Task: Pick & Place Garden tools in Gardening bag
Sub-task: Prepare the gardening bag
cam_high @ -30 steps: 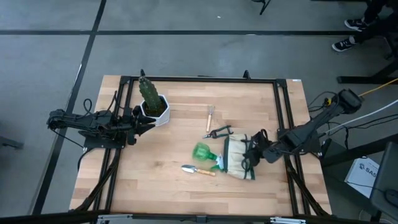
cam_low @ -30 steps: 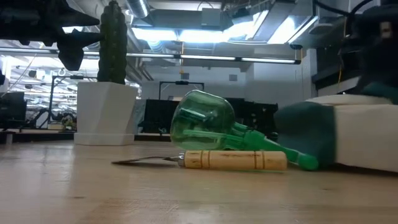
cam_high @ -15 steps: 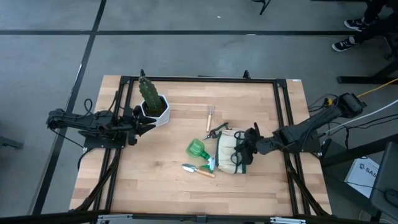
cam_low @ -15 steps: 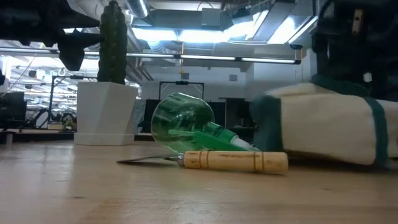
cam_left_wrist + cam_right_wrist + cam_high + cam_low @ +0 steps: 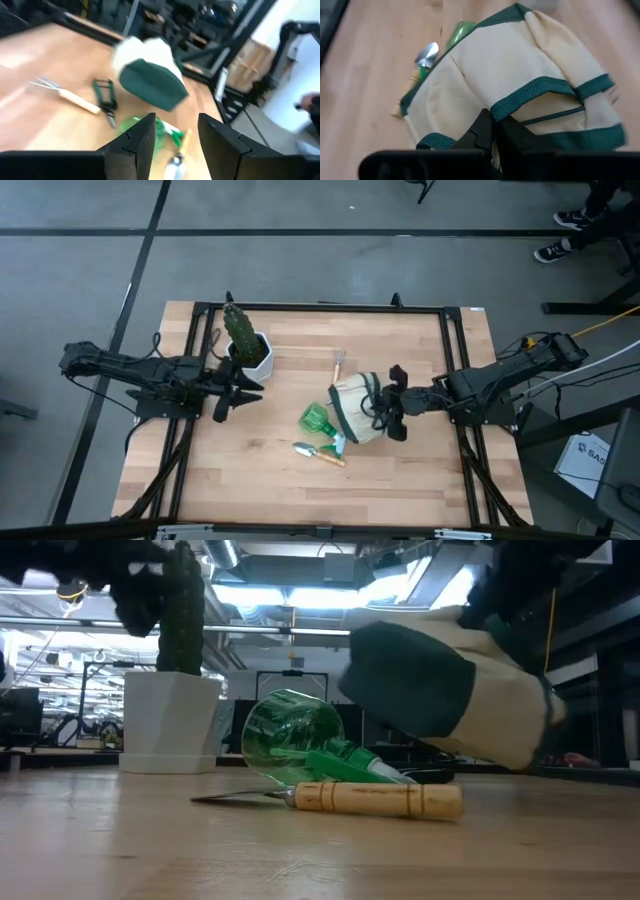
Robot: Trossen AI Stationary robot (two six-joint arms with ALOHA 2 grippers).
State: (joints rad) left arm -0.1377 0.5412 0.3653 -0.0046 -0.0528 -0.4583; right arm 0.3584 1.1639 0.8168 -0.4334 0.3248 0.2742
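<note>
**Bag gripped and lifted by right gripper**

Bag [image 5: 355,408] fabric is pinched between the closed fingers of the right gripper [image 5: 393,402] near the dark green trim; in the low view the bag [image 5: 450,690] is seen tilted and clear of the table [image 5: 420,480], its green bottom facing the camera; in the high view it lies over the middle of the table, just right of the bottle [image 5: 316,420].

The bottle is seen on its side, with the trowel [image 5: 318,453] just in front of it, wooden handle toward the bag; the shears [image 5: 104,99] and the thin wooden-handled tool [image 5: 338,367] are seen behind the bag, flat on the table.

The left gripper [image 5: 232,391] is held over the table's left part with its fingers [image 5: 142,137] spread apart and nothing between them, just in front of the potted cactus [image 5: 243,340]; it is well apart from the bag.
</note>
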